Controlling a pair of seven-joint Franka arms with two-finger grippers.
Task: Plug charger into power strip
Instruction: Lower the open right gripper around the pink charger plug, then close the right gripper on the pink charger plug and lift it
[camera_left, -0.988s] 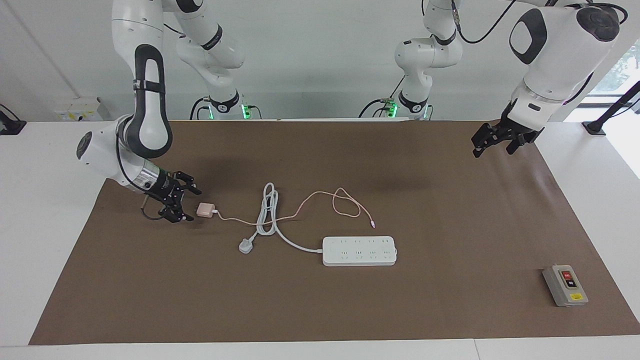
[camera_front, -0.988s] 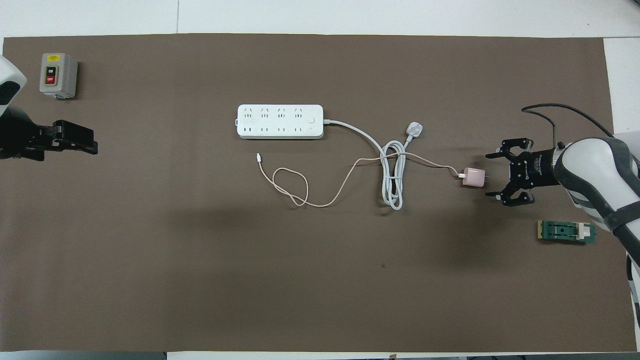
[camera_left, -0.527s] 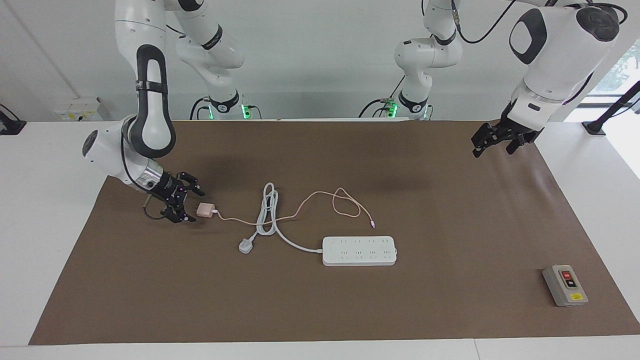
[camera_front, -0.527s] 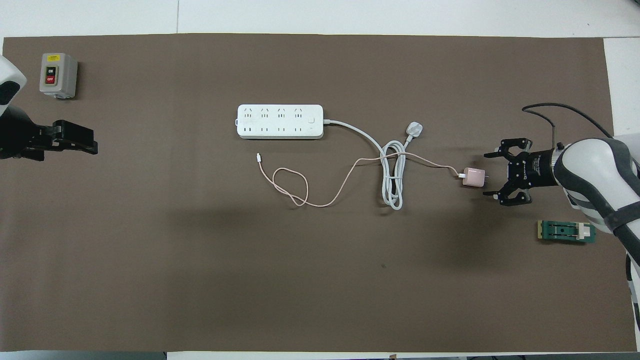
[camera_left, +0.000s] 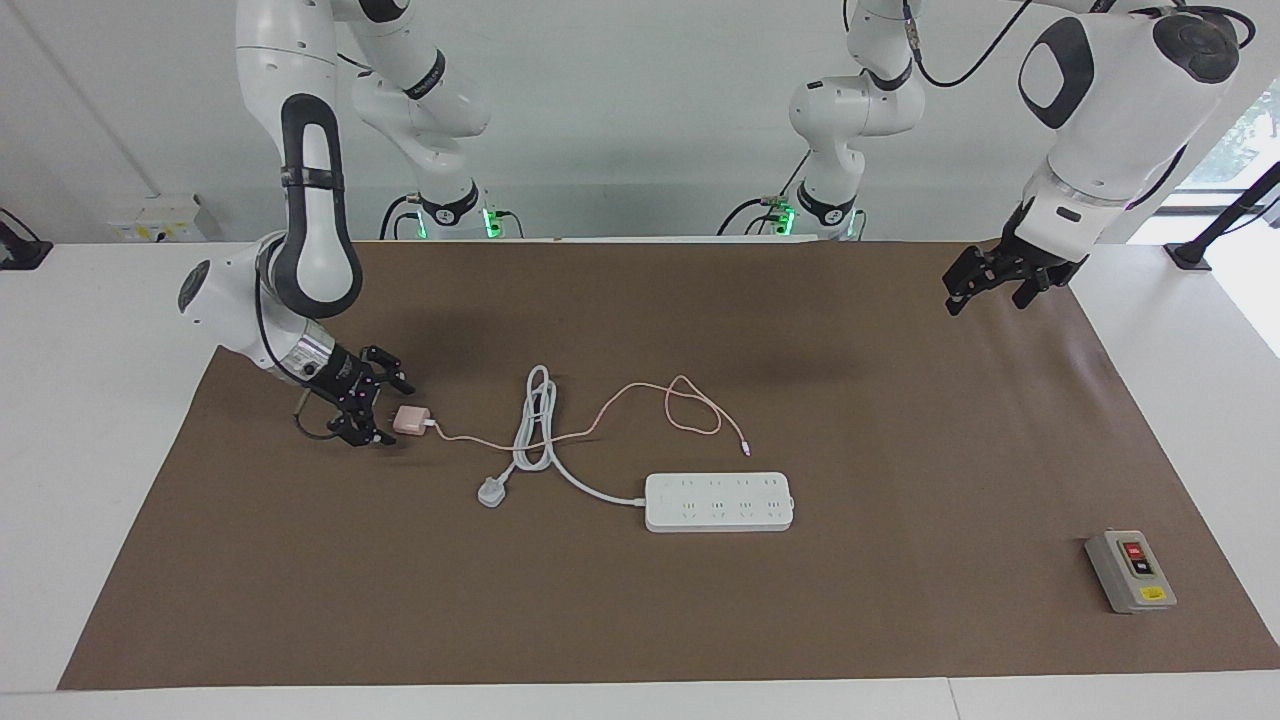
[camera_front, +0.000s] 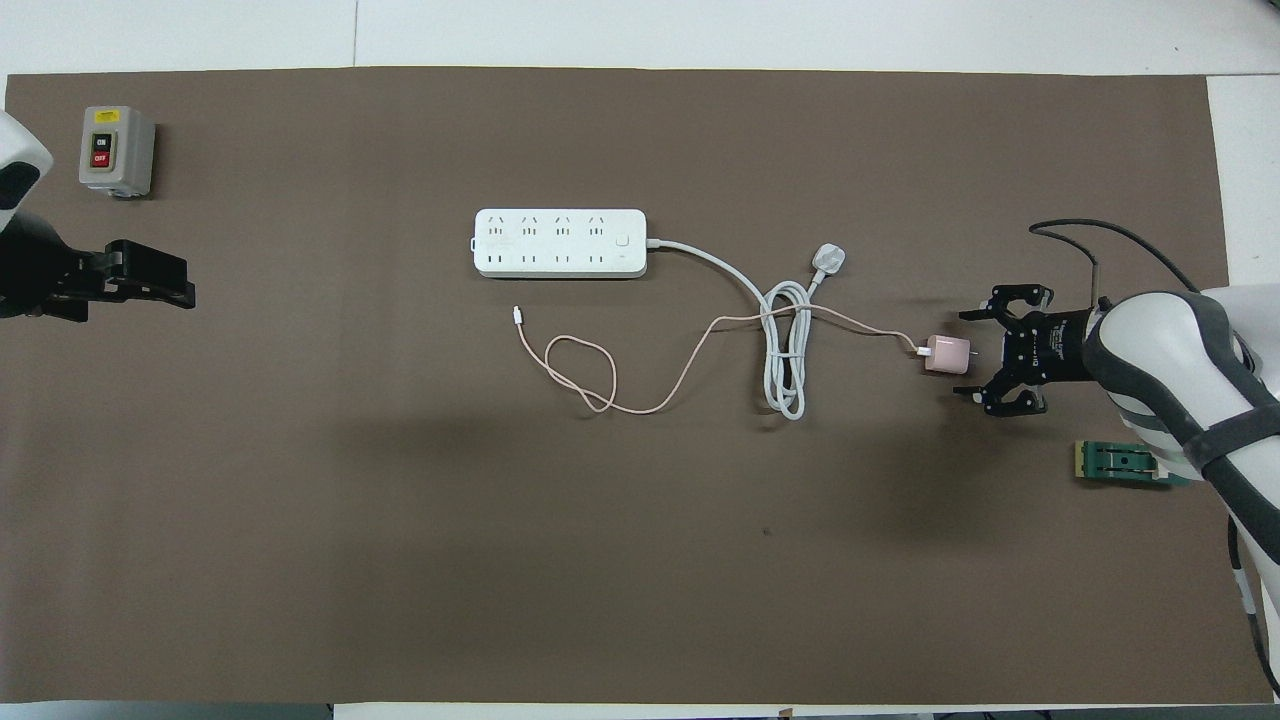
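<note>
Brown mat (camera_left: 640, 620); right pincer (camera_left: 385, 410) agape beside charger (camera_left: 408, 420); left pincer (camera_left: 985, 285) agape, aloft.

Legible marking: "ON" and "OFF" on the grey switch box (camera_front: 116, 150) buttons. Its yellow label is unreadable.

A white table (camera_left: 70, 420) is covered almost edge to edge by a brown mat (camera_left: 900, 430). On the mat lie a white power strip (camera_left: 719, 502), its thick cord (camera_left: 535, 425) looped and ending in a white plug (camera_left: 490, 492), and a pink charger (camera_left: 409, 420) whose thin cable (camera_left: 640, 400) trails across that cord. A grey switch box (camera_left: 1130, 571) sits toward the left arm's end, a small green board (camera_front: 1125, 463) toward the right arm's end.
</note>
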